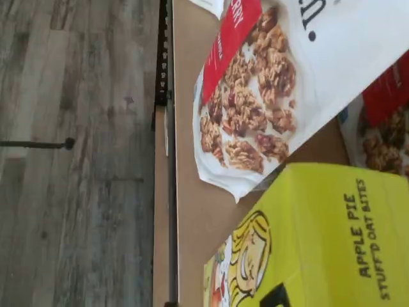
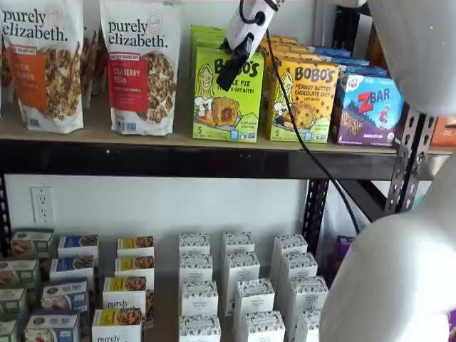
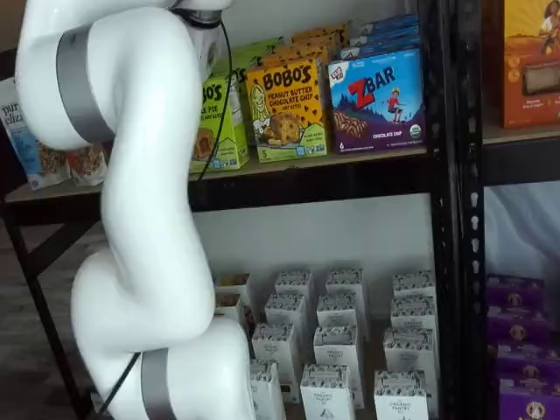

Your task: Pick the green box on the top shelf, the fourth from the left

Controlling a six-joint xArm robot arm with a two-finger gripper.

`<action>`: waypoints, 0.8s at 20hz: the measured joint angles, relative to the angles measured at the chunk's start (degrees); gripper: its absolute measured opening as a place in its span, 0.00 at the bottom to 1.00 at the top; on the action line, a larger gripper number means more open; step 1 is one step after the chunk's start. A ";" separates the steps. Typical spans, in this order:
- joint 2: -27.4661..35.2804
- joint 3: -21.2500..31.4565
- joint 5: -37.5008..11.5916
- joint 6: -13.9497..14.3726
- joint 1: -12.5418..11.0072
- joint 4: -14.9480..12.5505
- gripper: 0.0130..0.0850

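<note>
The green box (image 2: 226, 107) stands upright on the top shelf (image 2: 85, 137), between a cranberry pecan granola bag (image 2: 140, 65) and a yellow-orange Bobo's carton (image 2: 305, 100). My gripper (image 2: 226, 78) hangs tilted in front of the green box's upper face, its black fingers seen side-on, open and holding nothing. In the wrist view the green box (image 1: 332, 236) fills one corner with its "Apple Pie" print, next to the granola bag (image 1: 255, 102) on the shelf board (image 1: 192, 211). In a shelf view my white arm hides the left part of the green box (image 3: 221, 122) and all of the gripper.
More green cartons are lined up behind the front one. A blue ZBar carton (image 2: 367, 107) stands further right. Black uprights (image 3: 455, 175) frame the shelf. Small white cartons (image 2: 239, 292) fill the lower shelf. A black cable (image 2: 299, 135) trails down from the gripper.
</note>
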 joint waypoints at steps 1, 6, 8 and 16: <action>-0.11 0.27 -0.36 0.02 0.10 -0.11 1.00; -0.73 1.63 -2.38 0.15 0.55 -0.27 0.89; -0.97 2.05 -3.02 0.13 0.64 -0.06 0.78; -1.75 2.98 -4.87 0.61 1.18 -0.33 0.67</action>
